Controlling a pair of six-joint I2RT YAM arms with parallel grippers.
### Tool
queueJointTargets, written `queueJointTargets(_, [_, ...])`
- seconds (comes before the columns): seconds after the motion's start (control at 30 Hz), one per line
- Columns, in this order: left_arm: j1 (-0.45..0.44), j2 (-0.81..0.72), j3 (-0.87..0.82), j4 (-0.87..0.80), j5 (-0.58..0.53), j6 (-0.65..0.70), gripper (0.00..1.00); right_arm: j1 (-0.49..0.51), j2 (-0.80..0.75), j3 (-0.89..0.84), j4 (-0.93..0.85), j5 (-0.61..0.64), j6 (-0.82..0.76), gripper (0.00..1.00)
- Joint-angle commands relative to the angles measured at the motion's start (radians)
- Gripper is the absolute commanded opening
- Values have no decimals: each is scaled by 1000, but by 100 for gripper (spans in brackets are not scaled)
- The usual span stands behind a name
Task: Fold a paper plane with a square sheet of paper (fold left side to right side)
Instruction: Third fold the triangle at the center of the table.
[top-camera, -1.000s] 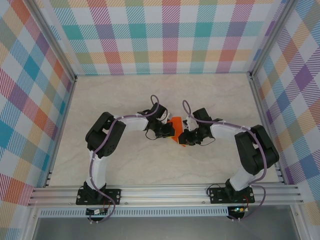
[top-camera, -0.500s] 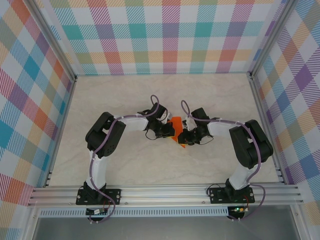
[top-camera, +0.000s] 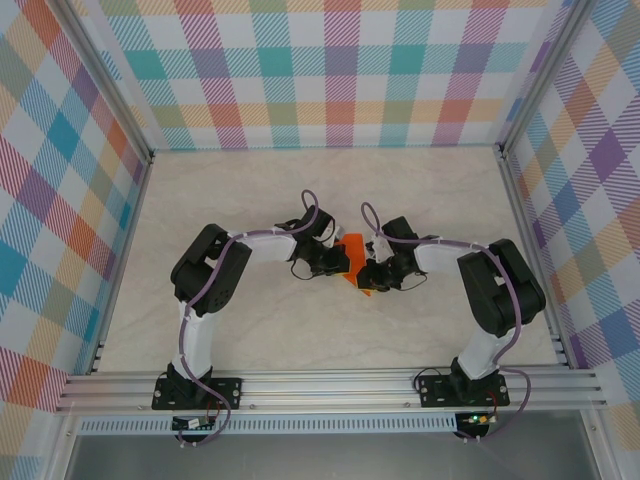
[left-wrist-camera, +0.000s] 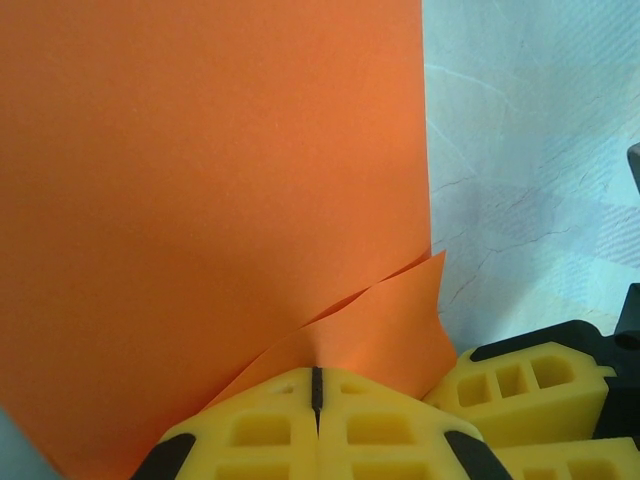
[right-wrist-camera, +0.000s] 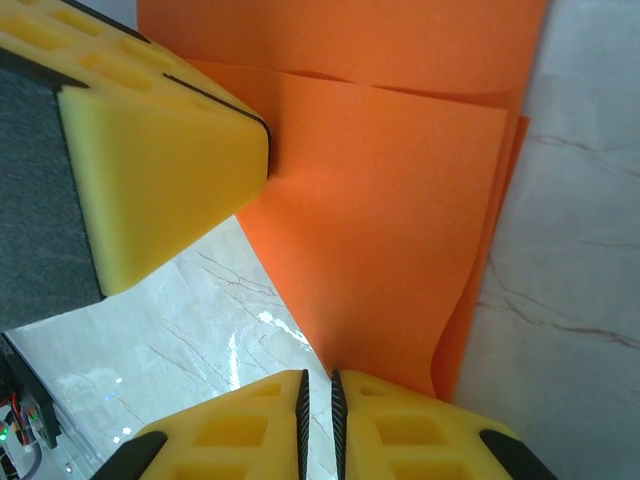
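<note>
The square sheet of paper (top-camera: 351, 248) is bright orange and lies mid-table between my two grippers, folded over into two layers. In the left wrist view the paper (left-wrist-camera: 200, 200) has its top flap rising to my left gripper (left-wrist-camera: 317, 372), which is shut on that flap's edge. Seen from above, the left gripper (top-camera: 338, 262) is at the paper's left side and the right gripper (top-camera: 366, 272) at its right. In the right wrist view the paper (right-wrist-camera: 390, 220) runs under one finger of my right gripper (right-wrist-camera: 318, 378). Its jaws are shut to a thin slit showing bare table.
The pale marble table (top-camera: 250, 200) is ringed by plaid walls and an aluminium frame (top-camera: 330, 385) along the near edge. My left gripper's yellow finger (right-wrist-camera: 170, 150) shows in the right wrist view, and a right finger (left-wrist-camera: 520, 380) in the left wrist view, very close together.
The right arm's elbow swung slightly left and its gripper edged closer onto the paper. The left arm and the paper have stayed put.
</note>
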Motion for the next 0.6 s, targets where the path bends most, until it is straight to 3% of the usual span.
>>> queueJointTargets(0.0, [5,28,-22,-90,-97,22,5,0,0,-31,-32,-14,6,17])
queueJointTargets(0.57, [6,41,-12,-92,-104,22,4,1,-48,-141,-52,-30,46,13])
